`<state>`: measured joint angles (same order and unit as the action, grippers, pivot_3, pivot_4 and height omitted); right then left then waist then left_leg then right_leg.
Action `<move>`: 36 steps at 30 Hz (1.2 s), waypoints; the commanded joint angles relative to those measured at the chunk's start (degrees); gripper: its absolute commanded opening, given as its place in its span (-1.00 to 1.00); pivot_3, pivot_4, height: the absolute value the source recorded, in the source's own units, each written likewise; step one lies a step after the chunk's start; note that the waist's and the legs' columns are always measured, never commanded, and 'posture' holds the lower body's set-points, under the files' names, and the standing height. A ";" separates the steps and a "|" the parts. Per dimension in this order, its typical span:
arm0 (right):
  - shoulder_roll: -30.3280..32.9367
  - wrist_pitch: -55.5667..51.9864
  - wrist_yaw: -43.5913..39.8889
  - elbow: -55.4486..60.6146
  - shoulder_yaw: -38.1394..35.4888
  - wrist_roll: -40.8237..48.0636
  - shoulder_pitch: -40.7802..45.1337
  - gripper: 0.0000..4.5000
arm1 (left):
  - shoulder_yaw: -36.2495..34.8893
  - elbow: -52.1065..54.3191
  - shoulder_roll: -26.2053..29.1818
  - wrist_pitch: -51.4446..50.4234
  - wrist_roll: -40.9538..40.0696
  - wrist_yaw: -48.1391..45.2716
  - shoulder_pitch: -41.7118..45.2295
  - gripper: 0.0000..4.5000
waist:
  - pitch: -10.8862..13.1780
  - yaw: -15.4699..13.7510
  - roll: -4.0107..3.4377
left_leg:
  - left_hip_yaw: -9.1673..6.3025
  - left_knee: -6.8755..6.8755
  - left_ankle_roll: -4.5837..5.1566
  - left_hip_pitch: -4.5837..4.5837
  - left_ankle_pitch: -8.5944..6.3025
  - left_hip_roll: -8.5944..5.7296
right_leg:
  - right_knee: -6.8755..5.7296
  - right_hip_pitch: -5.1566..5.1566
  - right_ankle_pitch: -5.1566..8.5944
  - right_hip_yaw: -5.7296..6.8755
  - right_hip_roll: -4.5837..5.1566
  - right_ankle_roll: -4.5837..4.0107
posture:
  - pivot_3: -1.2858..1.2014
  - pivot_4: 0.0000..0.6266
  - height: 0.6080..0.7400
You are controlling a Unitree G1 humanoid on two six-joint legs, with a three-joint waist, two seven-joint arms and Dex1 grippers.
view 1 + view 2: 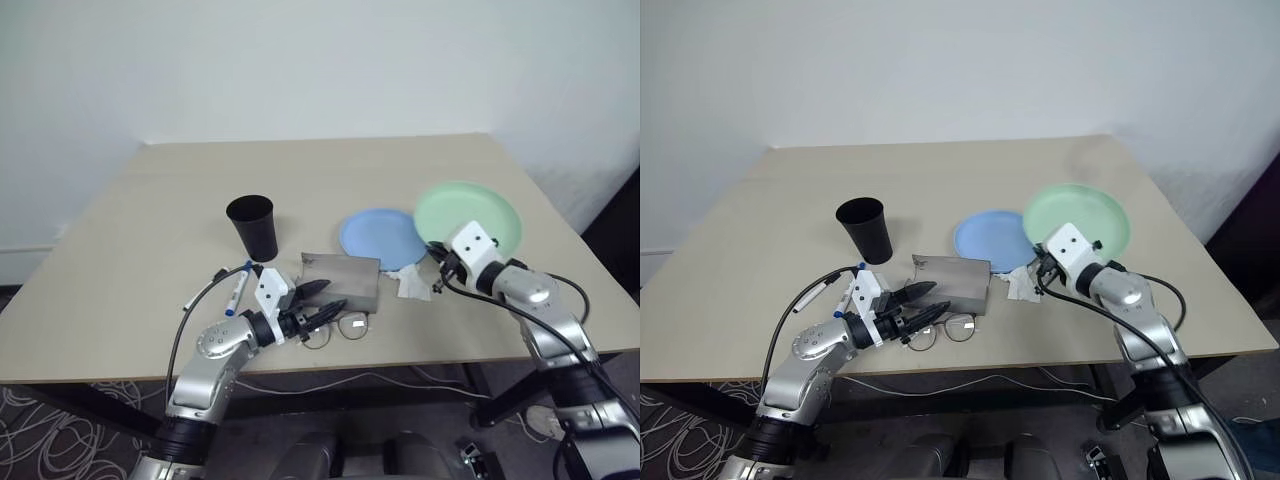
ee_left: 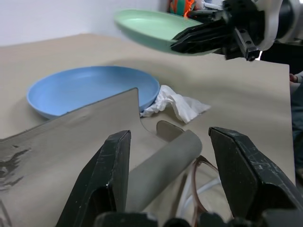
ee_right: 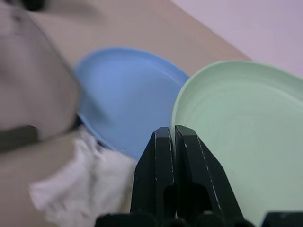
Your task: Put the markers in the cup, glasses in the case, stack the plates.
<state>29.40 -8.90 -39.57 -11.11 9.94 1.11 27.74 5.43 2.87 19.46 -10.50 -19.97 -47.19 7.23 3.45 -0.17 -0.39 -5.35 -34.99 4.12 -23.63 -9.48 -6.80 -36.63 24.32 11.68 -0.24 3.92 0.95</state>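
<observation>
The right gripper [image 1: 437,268] pinches the green plate [image 1: 470,215] (lifted, tilted), with the blue plate [image 1: 378,236] just beside, toward the left arm.

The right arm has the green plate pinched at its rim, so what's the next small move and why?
Probably carry the mint green plate sideways over the light blue plate and lower it. The right end effector is shut on its rim, holding it raised and tilted, while the blue one lies flat beside it.
</observation>
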 commanded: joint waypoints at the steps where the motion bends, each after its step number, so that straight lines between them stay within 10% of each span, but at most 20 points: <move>1: -3.19 8.87 -7.37 -14.85 1.06 0.95 10.46 -0.98 | -0.65 0.69 0.09 1.05 0.18 0.40 1.06 0.23 | 0.02 0.22 0.01 | 0.01 -0.06 0.03 0.02 0.02 0.00 | -0.01 -0.02 -0.01 0.09 -0.04 0.01 | 0.03 -1.00 0.97; 10: -9.50 21.06 -15.82 -40.82 0.63 0.12 24.47 -0.98 | -1.14 2.20 0.23 1.60 0.34 2.19 -0.56 0.23 | 0.00 -0.18 0.03 | -0.11 -0.16 0.08 0.07 0.05 0.00 | -0.04 0.03 -0.04 0.24 -0.11 0.05 | 0.03 -1.00 0.97; 18: -11.13 25.36 -16.30 -46.75 -1.42 0.24 27.31 0.05 | -1.39 3.40 0.75 1.56 0.16 3.48 -1.56 0.23 | -0.01 -0.13 -0.02 | -0.11 -0.09 0.07 0.14 0.05 0.00 | -0.16 0.09 -0.08 0.10 -0.22 0.05 | 0.03 -1.00 0.97; 30: -2.91 11.95 -15.67 -24.98 -6.15 3.42 15.40 0.05 | -1.16 2.11 1.11 1.61 0.20 3.15 0.11 0.23 | -0.03 -0.51 -0.02 | -0.07 -0.08 0.07 0.17 0.05 0.00 | -0.16 0.09 -0.06 -0.14 -0.26 0.00 | 0.03 -1.00 0.97; 36: 1.21 -6.16 -16.51 -7.98 -6.59 6.21 4.31 0.76 | -1.39 0.42 1.62 1.88 0.14 2.36 1.53 0.23 | -0.03 -0.38 -0.05 | 0.02 -0.06 0.08 0.12 0.05 0.00 | -0.20 0.09 -0.04 -0.43 -0.24 0.00 | 0.03 -1.00 0.97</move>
<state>29.92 -11.53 -56.50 -23.82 4.79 5.61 31.09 5.27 2.99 20.59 -9.65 -19.84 -44.49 7.65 3.42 -0.55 -0.44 -5.33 -35.06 4.20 -23.51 -9.43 -6.79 -36.83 24.41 11.63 -0.69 3.68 0.94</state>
